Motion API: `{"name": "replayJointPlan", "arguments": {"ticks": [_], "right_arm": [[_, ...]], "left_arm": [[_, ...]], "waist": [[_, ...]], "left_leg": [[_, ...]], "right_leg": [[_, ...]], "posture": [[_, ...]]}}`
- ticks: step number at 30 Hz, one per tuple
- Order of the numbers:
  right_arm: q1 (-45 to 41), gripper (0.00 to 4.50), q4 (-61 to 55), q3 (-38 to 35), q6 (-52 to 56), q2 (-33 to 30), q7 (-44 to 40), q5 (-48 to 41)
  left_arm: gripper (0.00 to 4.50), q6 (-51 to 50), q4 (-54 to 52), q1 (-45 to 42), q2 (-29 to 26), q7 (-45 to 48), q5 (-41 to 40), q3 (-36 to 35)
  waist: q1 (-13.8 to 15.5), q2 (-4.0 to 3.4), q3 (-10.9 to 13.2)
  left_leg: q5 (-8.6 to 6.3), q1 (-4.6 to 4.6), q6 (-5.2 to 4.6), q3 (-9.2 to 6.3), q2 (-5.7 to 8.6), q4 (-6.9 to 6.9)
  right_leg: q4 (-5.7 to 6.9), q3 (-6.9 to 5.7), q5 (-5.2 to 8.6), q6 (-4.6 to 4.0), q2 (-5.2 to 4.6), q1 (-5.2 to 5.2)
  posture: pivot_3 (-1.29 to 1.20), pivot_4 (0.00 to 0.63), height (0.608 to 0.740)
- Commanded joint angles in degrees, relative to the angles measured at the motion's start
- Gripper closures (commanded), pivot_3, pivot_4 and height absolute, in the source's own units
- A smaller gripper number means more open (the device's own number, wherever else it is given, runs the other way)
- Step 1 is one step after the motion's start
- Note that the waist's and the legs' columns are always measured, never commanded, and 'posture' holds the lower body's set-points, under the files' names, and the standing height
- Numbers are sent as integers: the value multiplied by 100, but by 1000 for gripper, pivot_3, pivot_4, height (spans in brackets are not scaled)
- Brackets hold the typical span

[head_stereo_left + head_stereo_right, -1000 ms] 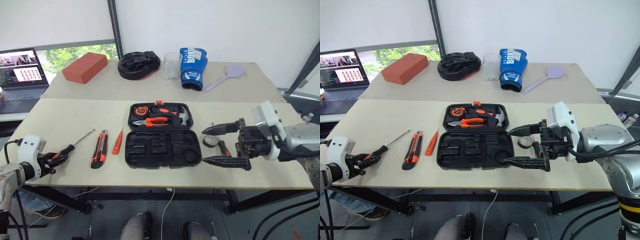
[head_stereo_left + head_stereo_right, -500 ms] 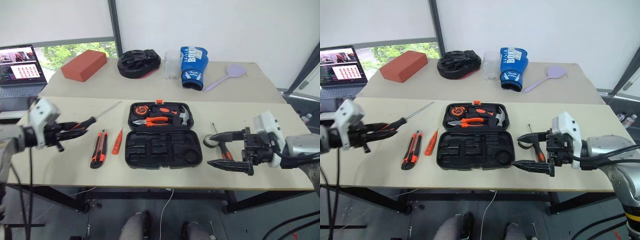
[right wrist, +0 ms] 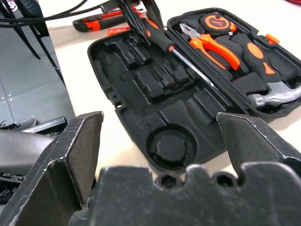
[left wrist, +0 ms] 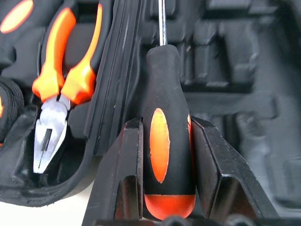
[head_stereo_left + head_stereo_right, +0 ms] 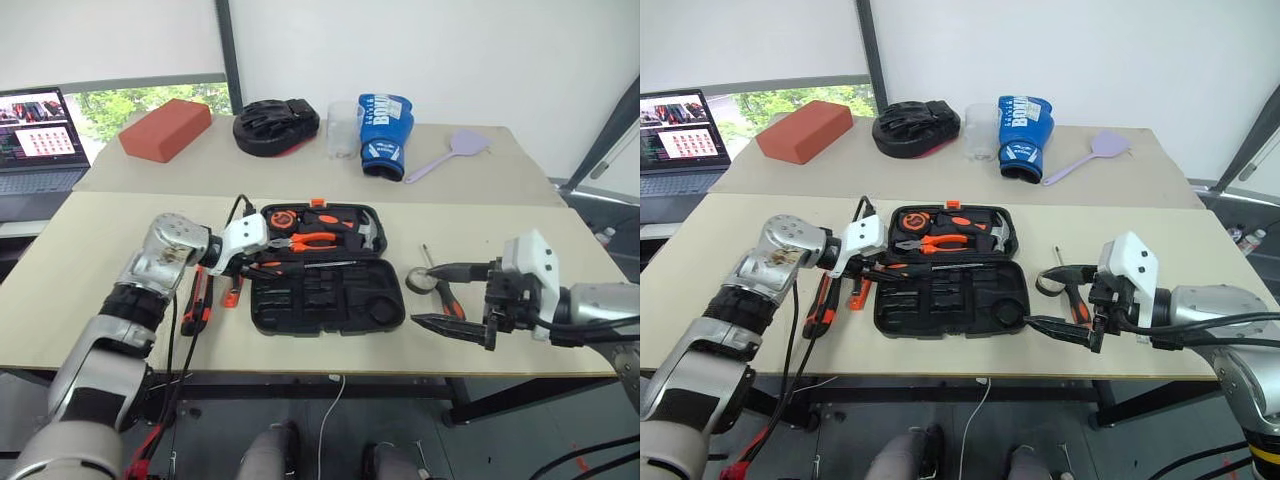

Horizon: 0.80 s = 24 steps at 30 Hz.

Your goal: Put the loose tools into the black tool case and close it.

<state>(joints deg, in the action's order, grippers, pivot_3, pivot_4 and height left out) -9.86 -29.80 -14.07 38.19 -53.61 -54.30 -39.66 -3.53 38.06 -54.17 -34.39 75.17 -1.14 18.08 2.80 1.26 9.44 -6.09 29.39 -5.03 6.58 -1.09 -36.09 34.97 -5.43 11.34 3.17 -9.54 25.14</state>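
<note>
While the left gripper (image 5: 250, 262) grips a screwdriver (image 4: 164, 141) over the open case (image 5: 325, 297), the right gripper's (image 5: 450, 297) fingers stand apart.

Your black tool case (image 5: 328, 297) lies open mid-bench; one screwdriver (image 4: 165, 141) hangs over it, gripped; knife (image 5: 196, 312), tester (image 5: 233, 297), tape roll (image 5: 421, 281), second screwdriver (image 5: 445, 299) flank it.

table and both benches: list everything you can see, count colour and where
tool case: 1, black, open, near table centre
pliers, hammer, tape measure: 1 each, in lid half
screwdriver: 1, orange-black, over case, in left gripper
second screwdriver, tape roll: right of case
utility knife, tester screwdriver: left of case
brick, mitt, cup, boxing glove, spatula: far table
laptop: far left
left gripper: shut on screwdriver
right gripper: open
</note>
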Motion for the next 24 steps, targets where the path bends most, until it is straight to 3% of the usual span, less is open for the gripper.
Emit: {"name": "replayJointPlan", "arguments": {"ticks": [1,5,6,14,17,20,24], "right_arm": [[50,0,-208,-319,27,3,143,-152],[61,0,-235,-333,29,19,227,-194],[61,0,-236,-329,24,15,243,-208],[2,0,-252,-255,20,23,359,-300],[-7,0,-259,-240,20,65,418,-351],[30,0,-242,-211,-22,102,417,-319],[-69,0,-161,-131,-39,119,401,-270]], "left_arm": [[3554,263,302,-350,199,21,68,-92],[3554,389,544,-455,322,57,134,-140],[2752,395,583,-477,340,52,141,-152],[32,68,349,-594,428,60,-63,-424],[199,-304,55,-590,436,168,-276,-610],[1105,-522,-247,-539,384,381,-394,-662],[2639,-494,-225,-511,413,285,-286,-622]], "waist": [[19,0,0],[19,0,0],[14,0,0],[21,0,0],[16,0,0],[14,0,0],[5,0,0]], "left_leg": [[-1,2,-1,-1,1,-5],[-5,8,-8,-1,2,-16],[-6,8,-10,-1,2,-18],[-8,10,-14,-6,2,-37],[-12,14,-19,-8,1,-49],[-14,14,-23,-8,2,-52],[-15,13,-24,-8,2,-55]], "right_leg": [[-1,0,0,-1,-1,-1],[-1,0,-1,-1,-3,-2],[0,1,-1,-2,-3,-2],[5,-4,-14,20,-2,-9],[5,-4,-9,12,-3,-12],[5,-4,-10,11,-3,-13],[6,-4,-14,15,-2,-15]], "posture": [[0,150,718],[0,150,718],[0,150,718],[0,150,718],[0,150,718],[0,150,718],[0,150,718]]}}
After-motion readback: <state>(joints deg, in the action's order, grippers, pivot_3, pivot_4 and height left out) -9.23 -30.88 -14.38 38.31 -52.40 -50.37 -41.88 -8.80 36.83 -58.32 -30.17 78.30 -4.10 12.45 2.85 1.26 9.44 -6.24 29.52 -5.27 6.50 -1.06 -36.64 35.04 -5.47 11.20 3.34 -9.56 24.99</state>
